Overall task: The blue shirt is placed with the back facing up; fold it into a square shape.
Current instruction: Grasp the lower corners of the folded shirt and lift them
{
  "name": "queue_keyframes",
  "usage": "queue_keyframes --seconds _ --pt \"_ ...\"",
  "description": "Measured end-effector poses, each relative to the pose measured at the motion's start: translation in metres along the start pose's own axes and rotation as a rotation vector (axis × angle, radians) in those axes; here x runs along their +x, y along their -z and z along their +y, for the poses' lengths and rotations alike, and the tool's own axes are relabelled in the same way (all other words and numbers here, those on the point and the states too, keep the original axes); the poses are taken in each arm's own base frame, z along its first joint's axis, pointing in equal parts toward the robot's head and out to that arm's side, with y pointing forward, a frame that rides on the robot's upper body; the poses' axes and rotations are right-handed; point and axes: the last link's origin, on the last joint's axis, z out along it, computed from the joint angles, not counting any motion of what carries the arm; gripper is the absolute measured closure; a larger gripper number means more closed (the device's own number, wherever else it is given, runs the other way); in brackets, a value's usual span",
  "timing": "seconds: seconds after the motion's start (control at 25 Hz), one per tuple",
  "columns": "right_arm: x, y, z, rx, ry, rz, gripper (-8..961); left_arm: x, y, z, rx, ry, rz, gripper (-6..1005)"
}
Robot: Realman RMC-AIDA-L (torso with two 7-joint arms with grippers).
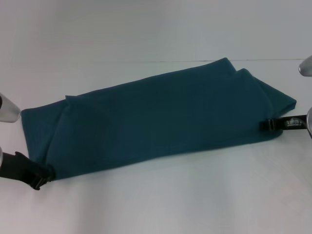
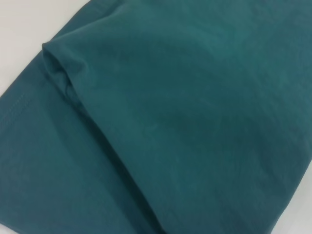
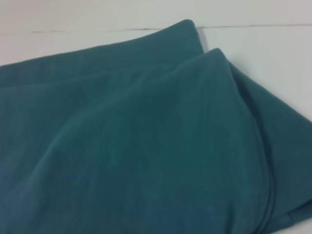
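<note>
Lying across the white worktop (image 1: pixel 156 204), the shirt (image 1: pixel 156 117) is folded into a long band, plain side up, running from the robot's near left to its far right. Overlapping layers show along the top, with a folded sleeve edge seen in the left wrist view. The left gripper (image 1: pixel 43 179) sits at the band's near left corner, its black tip against the cloth; the right gripper (image 1: pixel 271 125) touches the right-hand edge. For both, whether the fingers pinch fabric or merely rest there cannot be told.
</note>
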Motion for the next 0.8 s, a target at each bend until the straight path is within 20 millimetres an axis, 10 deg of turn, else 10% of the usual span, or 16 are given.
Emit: queue_keyframes --seconds 0.4,0.8 --pt "0.012 0.002 0.001 -0.002 0.033 0.014 897 -0.004 0.000 0.000 -0.004 0.001 -0.003 970" --pt "0.051 0.030 0.015 -0.025 0.028 0.001 891 -0.016 0.002 0.001 -0.013 -0.004 -0.009 969"
